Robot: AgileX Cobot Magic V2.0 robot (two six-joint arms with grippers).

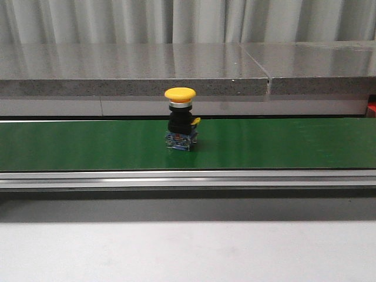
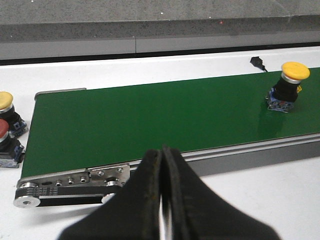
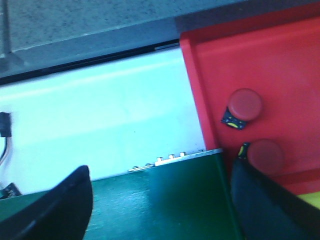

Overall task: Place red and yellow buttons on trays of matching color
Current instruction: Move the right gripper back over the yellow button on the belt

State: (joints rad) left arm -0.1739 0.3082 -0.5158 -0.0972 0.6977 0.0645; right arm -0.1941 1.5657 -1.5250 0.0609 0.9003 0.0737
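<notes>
A yellow button [image 1: 180,120] stands upright on the green belt [image 1: 88,144], near its middle; the left wrist view shows the same yellow button [image 2: 289,85] far off along the belt. My left gripper [image 2: 162,151] is shut and empty, hovering short of the belt's near rail. Beyond the belt's end, another yellow button [image 2: 6,107] and a red button [image 2: 4,142] sit on the white table. My right gripper [image 3: 160,175] is open over the belt's other end, beside the red tray [image 3: 270,60], which holds two red buttons [image 3: 244,106] [image 3: 265,154]. A yellow edge [image 3: 311,199] shows below the red tray.
A grey stone ledge [image 1: 135,70] runs behind the belt. An aluminium rail [image 1: 188,179] borders the belt's front side, with the white table surface [image 1: 188,252] before it. A small black cable end [image 2: 257,62] lies on the table behind the belt.
</notes>
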